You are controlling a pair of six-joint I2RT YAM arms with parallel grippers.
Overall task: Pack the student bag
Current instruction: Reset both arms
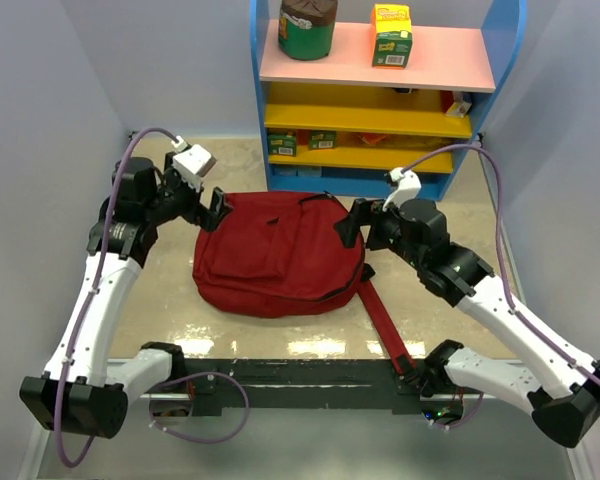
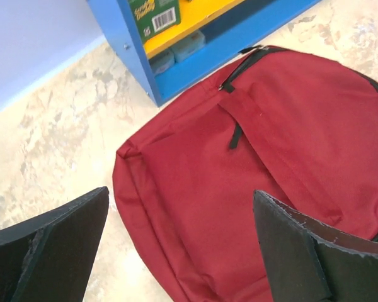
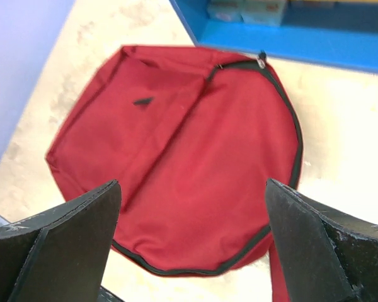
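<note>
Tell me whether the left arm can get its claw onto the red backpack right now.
Probably yes. The left claw is open at the left edge of the backpack, and nothing lies between them. The blue shelf stands behind, out of the way.

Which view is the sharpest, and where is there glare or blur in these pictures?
Top external: bright glare patches on the table near its front edge, student bag fairly sharp. Left wrist: sharpest, the bag's seams and fabric crisp. Right wrist: softest, the bag's outline slightly blurred.
</note>
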